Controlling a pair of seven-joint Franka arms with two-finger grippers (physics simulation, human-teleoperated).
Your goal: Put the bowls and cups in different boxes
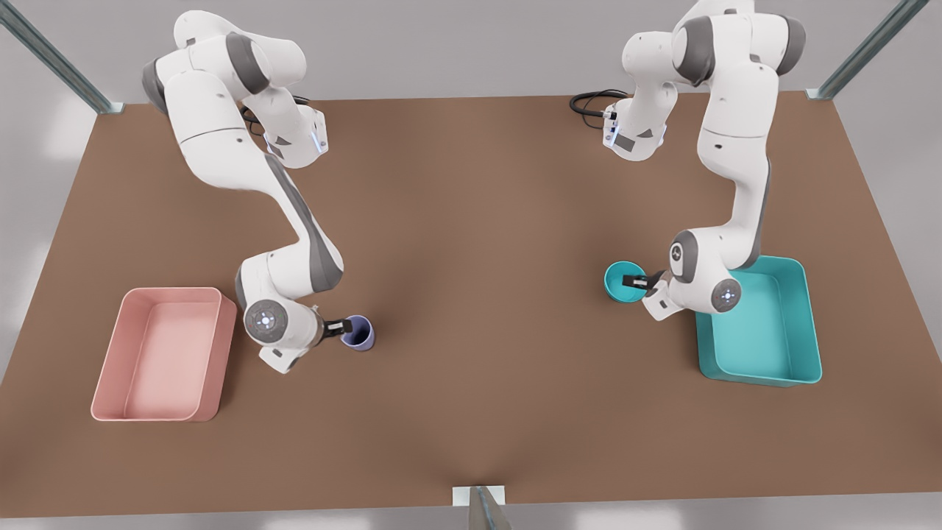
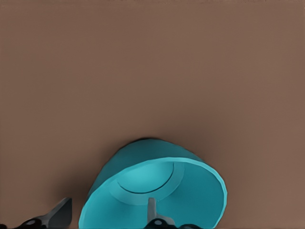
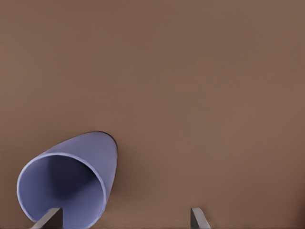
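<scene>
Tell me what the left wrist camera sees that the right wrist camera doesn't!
Left wrist view: the teal bowl, tipped toward the camera. The left gripper is open, one finger inside the bowl and one outside its wall.

Right wrist view: the lavender cup, its mouth facing the camera. The right gripper is open, one finger at the cup's mouth and the other well off to the side.

Both: the bare brown table and a pair of grey fingers.
</scene>
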